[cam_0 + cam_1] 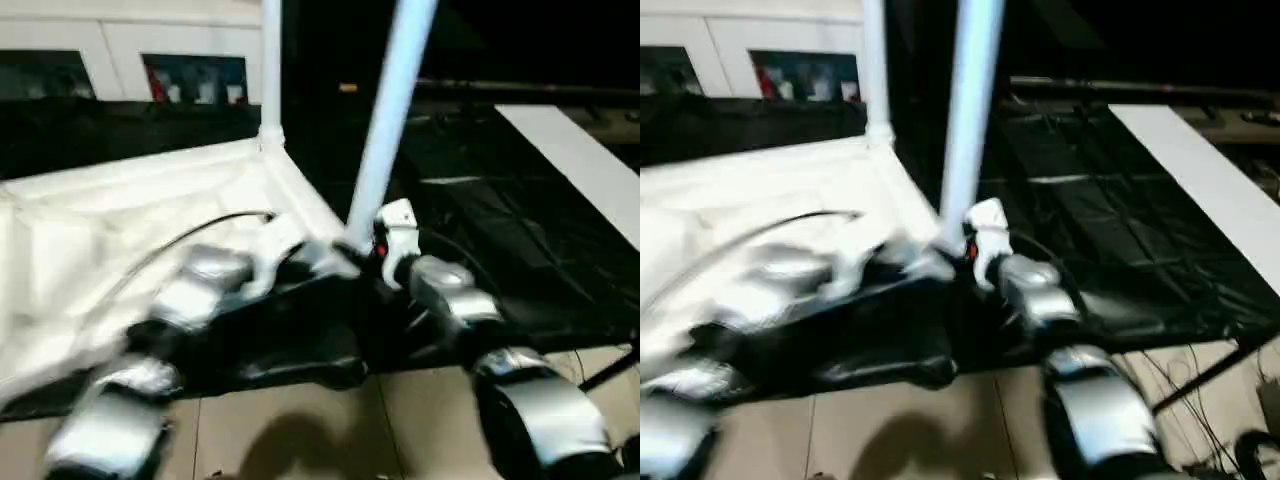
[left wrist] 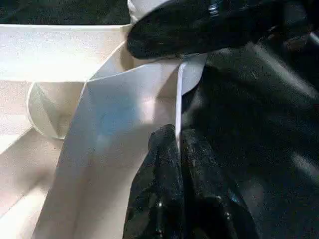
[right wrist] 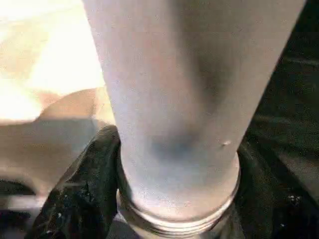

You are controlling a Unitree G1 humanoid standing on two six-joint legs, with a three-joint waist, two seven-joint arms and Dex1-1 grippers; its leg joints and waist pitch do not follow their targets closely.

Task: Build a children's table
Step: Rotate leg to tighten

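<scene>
While my left claw (image 2: 178, 149) pinches the white plastic tabletop's rim (image 2: 178, 99), my right claw (image 3: 169, 199) grips the long white tapered tube leg (image 3: 184, 99) beside it.

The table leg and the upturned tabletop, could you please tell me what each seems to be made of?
The leg looks like white plastic tube with a smooth matte skin and a moulded ridged collar at its base, though painted metal cannot be ruled out. The tabletop looks like white moulded plastic: thin walls, ribs and a round corner socket formed in one piece.
</scene>
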